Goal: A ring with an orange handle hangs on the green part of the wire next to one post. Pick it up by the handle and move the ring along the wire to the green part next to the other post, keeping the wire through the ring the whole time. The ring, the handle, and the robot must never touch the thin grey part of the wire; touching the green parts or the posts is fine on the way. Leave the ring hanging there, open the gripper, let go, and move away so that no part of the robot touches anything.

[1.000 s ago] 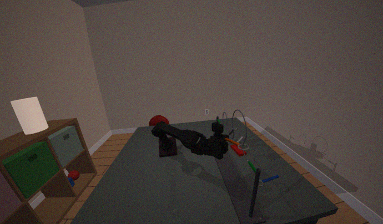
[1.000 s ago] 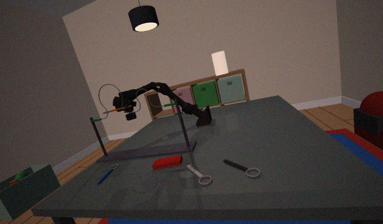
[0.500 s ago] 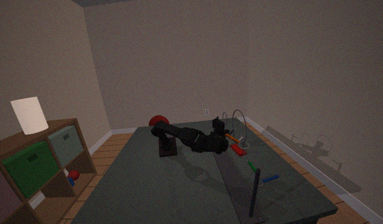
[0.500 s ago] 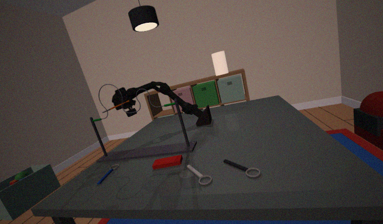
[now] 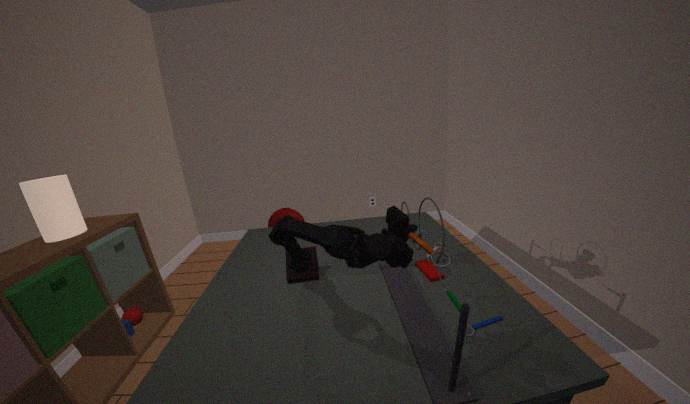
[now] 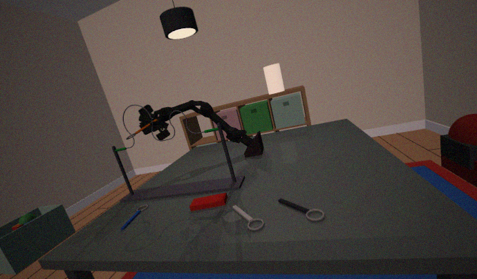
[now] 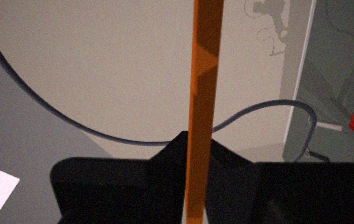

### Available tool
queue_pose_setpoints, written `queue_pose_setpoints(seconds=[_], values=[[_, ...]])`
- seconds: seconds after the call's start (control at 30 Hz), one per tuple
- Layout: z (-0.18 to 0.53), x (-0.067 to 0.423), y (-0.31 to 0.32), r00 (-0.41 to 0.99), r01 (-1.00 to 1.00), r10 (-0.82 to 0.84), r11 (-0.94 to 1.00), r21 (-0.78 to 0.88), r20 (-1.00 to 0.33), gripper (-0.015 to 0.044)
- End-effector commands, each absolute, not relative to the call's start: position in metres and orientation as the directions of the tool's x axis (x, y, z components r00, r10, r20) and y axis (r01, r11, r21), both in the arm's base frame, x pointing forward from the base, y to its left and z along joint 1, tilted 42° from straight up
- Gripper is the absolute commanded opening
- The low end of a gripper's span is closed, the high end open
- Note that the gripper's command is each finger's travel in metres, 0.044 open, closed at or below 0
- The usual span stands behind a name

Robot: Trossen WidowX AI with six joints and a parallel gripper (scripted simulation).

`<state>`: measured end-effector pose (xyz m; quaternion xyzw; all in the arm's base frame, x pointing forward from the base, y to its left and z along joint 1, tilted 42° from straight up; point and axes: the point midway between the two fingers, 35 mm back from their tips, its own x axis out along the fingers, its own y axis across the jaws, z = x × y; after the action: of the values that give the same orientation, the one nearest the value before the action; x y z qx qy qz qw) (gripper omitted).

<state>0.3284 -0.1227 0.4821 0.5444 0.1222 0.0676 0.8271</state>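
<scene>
- Your ring [image 6: 130,136] hangs in the air on the grey wire [image 6: 126,114], just above the left green part [image 6: 120,149].
- The orange handle [image 6: 145,126] slants up and right into your gripper [image 6: 150,123], pinched tight on it.
- Slide up along the grey wire.

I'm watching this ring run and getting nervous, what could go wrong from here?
The ring sits on the curved grey wire, just past the green end by the near post; a small wobble could brush it. The hand is shut on the thin orange handle, which could twist or slip. The arm is stretched far out, so fine corrections may be hard.
</scene>
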Motion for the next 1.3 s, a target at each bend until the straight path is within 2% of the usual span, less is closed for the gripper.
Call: queue_pose_setpoints(seconds=[0.0, 0.6, 1.27], values=[[0.493, 0.329, -0.116, 0.969, 0.006, 0.229, 0.346, 0.938, -0.091, -0.0150], [0.512, 0.329, -0.112, 0.969, 0.008, 0.231, 0.328, 0.945, -0.089, -0.0150], [0.509, 0.328, -0.114, 0.967, 0.052, 0.188, 0.519, 0.853, -0.173, -0.0150]])
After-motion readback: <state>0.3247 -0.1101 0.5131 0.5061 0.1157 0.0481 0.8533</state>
